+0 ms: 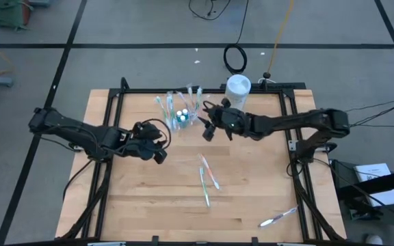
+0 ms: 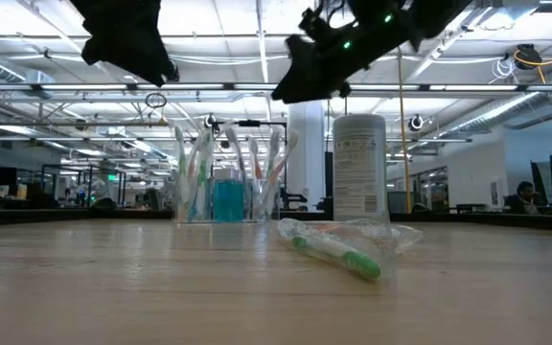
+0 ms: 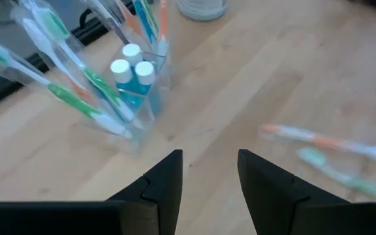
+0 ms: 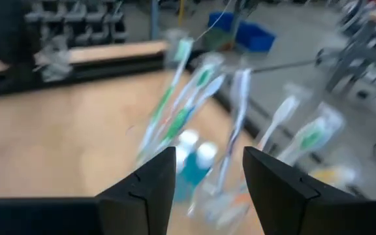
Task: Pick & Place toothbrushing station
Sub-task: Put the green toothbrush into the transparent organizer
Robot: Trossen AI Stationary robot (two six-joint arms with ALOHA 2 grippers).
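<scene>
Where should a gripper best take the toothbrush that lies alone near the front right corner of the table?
Probably at mid-handle of the lone toothbrush, coming straight from above, fingers across its slim length: it lies flat and slanted on bare table, clear of other things.

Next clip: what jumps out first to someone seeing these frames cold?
The clear cup crammed with toothbrushes and blue tubes, at the table's far edge beside a white canister. Both open end effectors, left and right, hover near it. Loose toothbrushes lie mid-table, another near the front right.
</scene>
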